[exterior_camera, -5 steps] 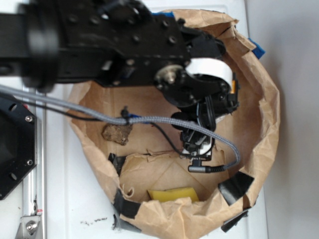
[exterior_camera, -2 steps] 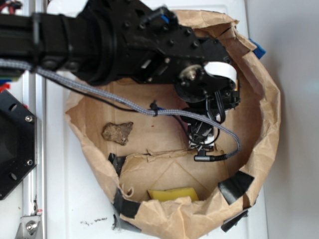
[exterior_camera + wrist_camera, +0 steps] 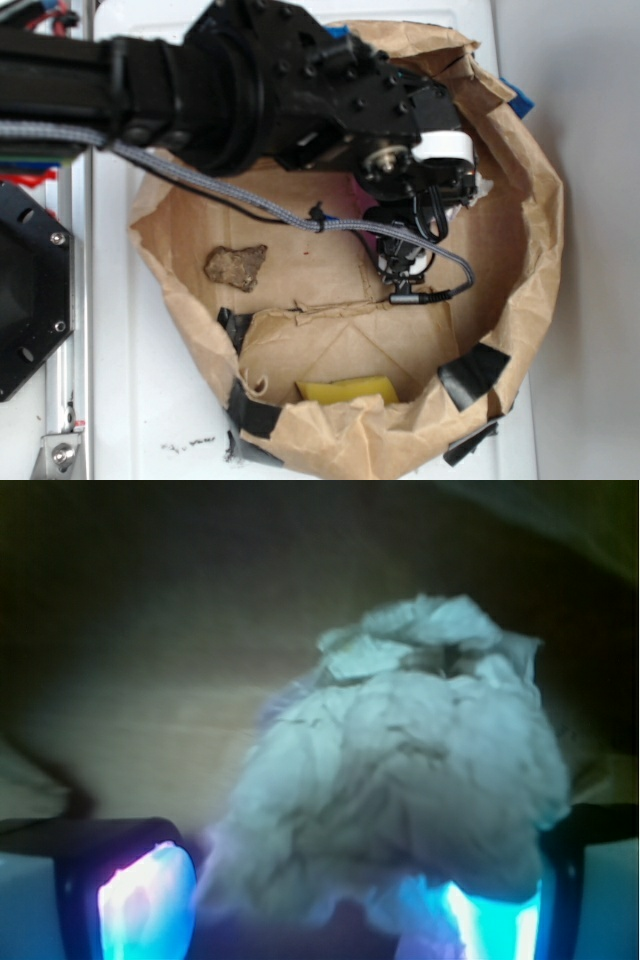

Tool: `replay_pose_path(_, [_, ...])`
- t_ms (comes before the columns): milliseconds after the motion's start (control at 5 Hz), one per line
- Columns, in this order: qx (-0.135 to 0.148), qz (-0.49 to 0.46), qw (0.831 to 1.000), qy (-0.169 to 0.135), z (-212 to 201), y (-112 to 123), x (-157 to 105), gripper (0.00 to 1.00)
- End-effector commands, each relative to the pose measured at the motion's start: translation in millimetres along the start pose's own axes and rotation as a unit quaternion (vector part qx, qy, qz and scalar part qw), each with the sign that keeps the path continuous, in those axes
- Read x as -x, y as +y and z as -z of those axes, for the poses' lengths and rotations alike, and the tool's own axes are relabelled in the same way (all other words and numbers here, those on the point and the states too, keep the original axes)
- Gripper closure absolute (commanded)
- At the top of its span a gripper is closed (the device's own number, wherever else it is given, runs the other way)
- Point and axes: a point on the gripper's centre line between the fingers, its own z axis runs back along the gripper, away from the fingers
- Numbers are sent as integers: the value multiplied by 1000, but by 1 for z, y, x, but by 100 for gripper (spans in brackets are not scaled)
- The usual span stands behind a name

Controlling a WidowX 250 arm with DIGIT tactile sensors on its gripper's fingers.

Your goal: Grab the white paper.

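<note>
Inside the brown paper bag (image 3: 535, 215) on the white counter (image 3: 150, 400), the pincer (image 3: 320, 905) stands spread open around the white paper (image 3: 400, 790). The crumpled wad sits between the two glowing fingers (image 3: 145, 900), its right side against one and a small gap beside the other. From above, the arm hides the wad. A brown rock-like lump (image 3: 236, 266) and a yellow sponge (image 3: 347, 389) lie elsewhere on the bag's floor.

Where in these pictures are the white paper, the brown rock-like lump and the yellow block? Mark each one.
white paper (image 3: 400, 780), wrist view, middle of the crumpled wad.
brown rock-like lump (image 3: 236, 266), exterior view, centre of the lump on the bag floor.
yellow block (image 3: 347, 389), exterior view, middle of its top face.
</note>
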Motion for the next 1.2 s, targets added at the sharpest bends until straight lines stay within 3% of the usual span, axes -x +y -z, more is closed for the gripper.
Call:
replay_pose_path(0, [0, -5, 1000, -27, -11, -1, -20, 100])
replay_pose_path(400, [14, 2, 1000, -28, -22, -5, -19, 100])
replay_pose_path(600, [43, 19, 998, -31, -66, -18, -16, 100])
replay_pose_path(800, [85, 34, 996, -1, -105, -26, -4, 100])
replay_pose_path(1000, [100, 13, 994, 43, -135, -25, 6, 100])
